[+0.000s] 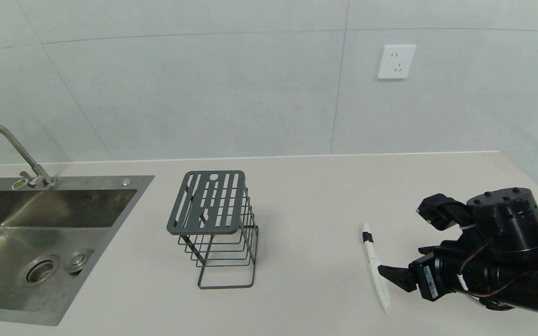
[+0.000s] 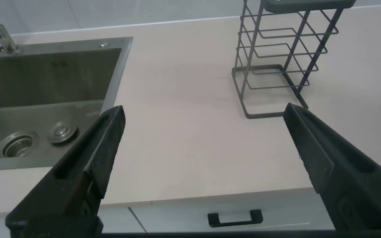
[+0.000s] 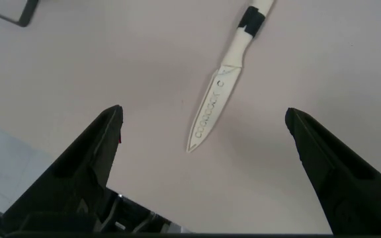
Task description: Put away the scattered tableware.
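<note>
Counter point(image 1: 306, 210) runs under both arms; the sink point(image 1: 54, 205) is far off to the left of my right gripper point(image 1: 399, 239), and the wire rack point(image 1: 208, 203) stands between the two, well apart from the gripper. Right gripper is spread wide with nothing in it, well above the counter, with the white knife point(image 1: 372, 256) flat just past its fingertips, blade end nearest. Left gripper point(image 2: 204, 111) is also spread wide and holds nothing, with the rack ahead of it and the sink off to its side
</note>
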### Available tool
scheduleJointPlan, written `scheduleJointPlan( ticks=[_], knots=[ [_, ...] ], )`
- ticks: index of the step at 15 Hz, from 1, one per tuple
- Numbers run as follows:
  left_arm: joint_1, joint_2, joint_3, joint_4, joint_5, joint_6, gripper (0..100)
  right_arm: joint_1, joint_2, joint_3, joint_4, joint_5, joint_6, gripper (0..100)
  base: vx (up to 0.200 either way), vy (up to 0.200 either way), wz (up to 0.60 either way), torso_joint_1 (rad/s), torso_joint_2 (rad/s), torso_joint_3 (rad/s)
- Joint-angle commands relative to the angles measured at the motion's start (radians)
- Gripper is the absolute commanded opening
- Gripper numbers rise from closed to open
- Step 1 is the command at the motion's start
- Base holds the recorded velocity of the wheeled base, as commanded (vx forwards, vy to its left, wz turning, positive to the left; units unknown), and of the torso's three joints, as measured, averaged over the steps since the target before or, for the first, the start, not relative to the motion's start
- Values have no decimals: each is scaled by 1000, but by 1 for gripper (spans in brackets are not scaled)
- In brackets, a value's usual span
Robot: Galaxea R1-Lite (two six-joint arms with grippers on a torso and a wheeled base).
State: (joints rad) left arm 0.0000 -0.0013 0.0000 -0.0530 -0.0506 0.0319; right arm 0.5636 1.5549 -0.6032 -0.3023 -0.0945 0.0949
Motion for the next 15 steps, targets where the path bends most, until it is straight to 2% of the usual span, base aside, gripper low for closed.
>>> scheduleJointPlan(
  ticks=[1, 3, 7, 11, 15],
  knots=[
    [0, 1, 0, -1, 0, 0, 100, 15, 59, -10, 0, -24, 2, 100, 0, 0, 0, 0, 0, 0],
    [0, 1, 0, -1, 0, 0, 100, 25, 85, -27, 0, -64, 2, 100, 0, 0, 0, 0, 0, 0],
    [0, 1, 0, -1, 0, -1, 100, 27, 163, -78, 0, -73, 3, 100, 0, 0, 0, 0, 0, 0],
    [0, 1, 0, -1, 0, 3, 100, 35, 254, -125, 6, -116, 66, 100, 0, 0, 0, 0, 0, 0],
    [0, 1, 0, -1, 0, 3, 100, 42, 310, -199, 111, -142, 138, 100, 0, 0, 0, 0, 0, 0]
  ],
)
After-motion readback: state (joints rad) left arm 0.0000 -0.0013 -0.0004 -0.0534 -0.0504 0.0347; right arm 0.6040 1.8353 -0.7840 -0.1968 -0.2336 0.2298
